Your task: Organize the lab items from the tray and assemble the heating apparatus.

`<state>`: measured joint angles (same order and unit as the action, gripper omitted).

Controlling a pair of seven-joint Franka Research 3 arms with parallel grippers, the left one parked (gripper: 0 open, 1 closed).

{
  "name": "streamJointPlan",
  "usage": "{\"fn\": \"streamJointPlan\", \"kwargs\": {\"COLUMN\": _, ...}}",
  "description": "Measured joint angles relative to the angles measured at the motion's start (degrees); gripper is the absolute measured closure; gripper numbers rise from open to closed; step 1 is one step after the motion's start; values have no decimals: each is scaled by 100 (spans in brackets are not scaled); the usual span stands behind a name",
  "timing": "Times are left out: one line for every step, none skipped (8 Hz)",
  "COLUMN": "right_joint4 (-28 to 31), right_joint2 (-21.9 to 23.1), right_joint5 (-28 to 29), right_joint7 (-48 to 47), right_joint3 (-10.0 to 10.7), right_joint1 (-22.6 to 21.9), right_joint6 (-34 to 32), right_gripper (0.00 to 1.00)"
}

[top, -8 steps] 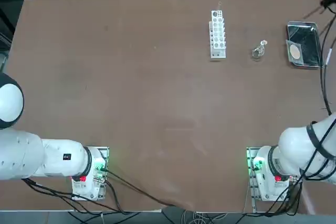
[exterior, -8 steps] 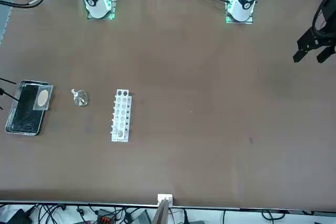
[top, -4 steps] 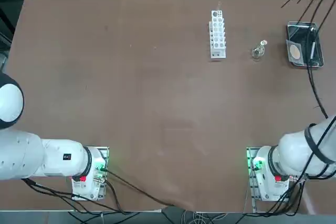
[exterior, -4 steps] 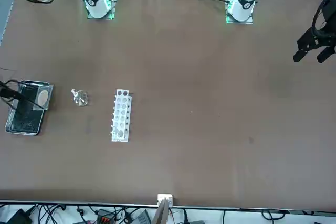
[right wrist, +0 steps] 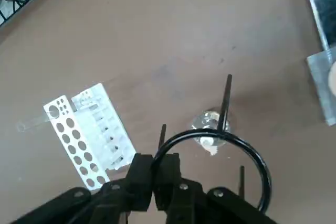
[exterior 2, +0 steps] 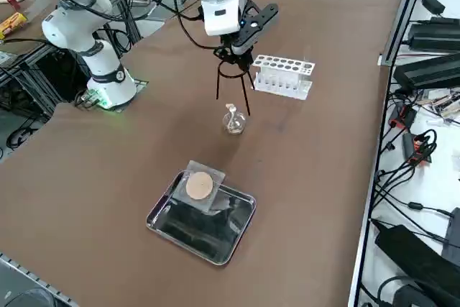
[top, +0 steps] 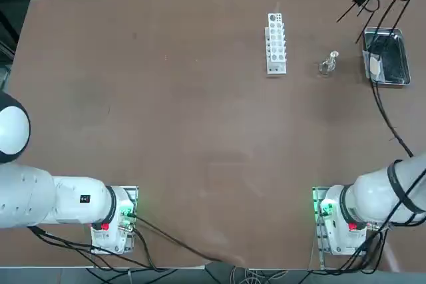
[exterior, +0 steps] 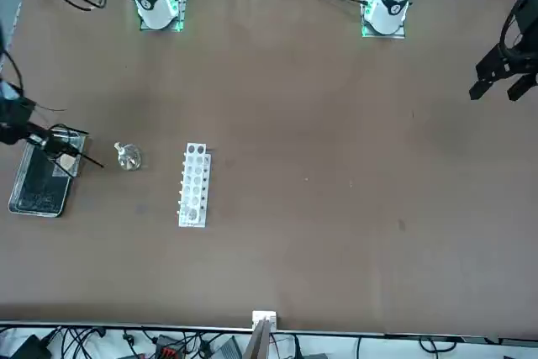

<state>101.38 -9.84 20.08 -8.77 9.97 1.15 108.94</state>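
Note:
My right gripper [exterior 2: 231,54] hangs in the air, shut on the ring of the thin black wire tripod [exterior 2: 234,77]. The tripod's legs point down, just above and beside the small clear glass burner [exterior 2: 233,121], without touching it. In the wrist view the burner [right wrist: 209,129] shows under the tripod ring [right wrist: 251,153], and the gripper [right wrist: 160,169] pinches the ring's edge. The shiny metal tray [exterior 2: 228,246] lies further out, with the grey mesh square [exterior 2: 199,186] resting on its rim at the end nearest the burner. From above, the tripod [top: 353,8] shows beside the tray [top: 399,74].
A white test-tube rack [exterior 2: 284,75] lies beyond the burner, close to the tripod's legs; it also shows as the rack [top: 275,43] from above. Cables and black boxes [exterior 2: 424,70] line the table's far edge. Bare brown tabletop [top: 200,131] spreads over the middle.
My right gripper has carried the tripod away from the tray, toward the burner. Burner, rack and tray have stayed put.

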Motion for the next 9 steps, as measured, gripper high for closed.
{"fn": "streamJointPlan", "kwargs": {"right_joint4": 505, "right_joint2": 215, "right_joint5": 0, "right_joint7": -18, "right_joint3": -2, "right_joint1": -138, "right_joint6": 379, "right_gripper": 94}}
{"fn": "streamJointPlan", "kwargs": {"right_joint4": 1039, "right_joint2": 424, "right_joint5": 1, "right_joint7": -26, "right_joint3": -5, "right_joint1": -285, "right_joint6": 823, "right_gripper": 94}}
{"fn": "streamJointPlan", "kwargs": {"right_joint4": 1551, "right_joint2": 600, "right_joint5": 1, "right_joint7": -36, "right_joint3": -10, "right_joint1": -435, "right_joint6": 1276, "right_gripper": 94}}
{"fn": "streamJointPlan", "kwargs": {"right_joint4": 1973, "right_joint2": 712, "right_joint5": 1, "right_joint7": -40, "right_joint3": -13, "right_joint1": -551, "right_joint6": 1654, "right_gripper": 94}}
{"fn": "streamJointPlan", "kwargs": {"right_joint4": 2278, "right_joint2": 757, "right_joint5": 1, "right_joint7": -40, "right_joint3": -13, "right_joint1": -601, "right_joint6": 1972, "right_gripper": 94}}
{"fn": "streamJointPlan", "kwargs": {"right_joint4": 2509, "right_joint2": 758, "right_joint5": 1, "right_joint7": -35, "right_joint3": -13, "right_joint1": -613, "right_joint6": 2265, "right_gripper": 94}}
{"fn": "streamJointPlan", "kwargs": {"right_joint4": 2680, "right_joint2": 752, "right_joint5": 1, "right_joint7": -31, "right_joint3": -13, "right_joint1": -628, "right_joint6": 2507, "right_gripper": 94}}
{"fn": "streamJointPlan", "kwargs": {"right_joint4": 2779, "right_joint2": 728, "right_joint5": 1, "right_joint7": -31, "right_joint3": -13, "right_joint1": -655, "right_joint6": 2675, "right_gripper": 94}}
{"fn": "streamJointPlan", "kwargs": {"right_joint4": 2824, "right_joint2": 681, "right_joint5": 1, "right_joint7": -31, "right_joint3": -13, "right_joint1": -676, "right_joint6": 2810, "right_gripper": 94}}
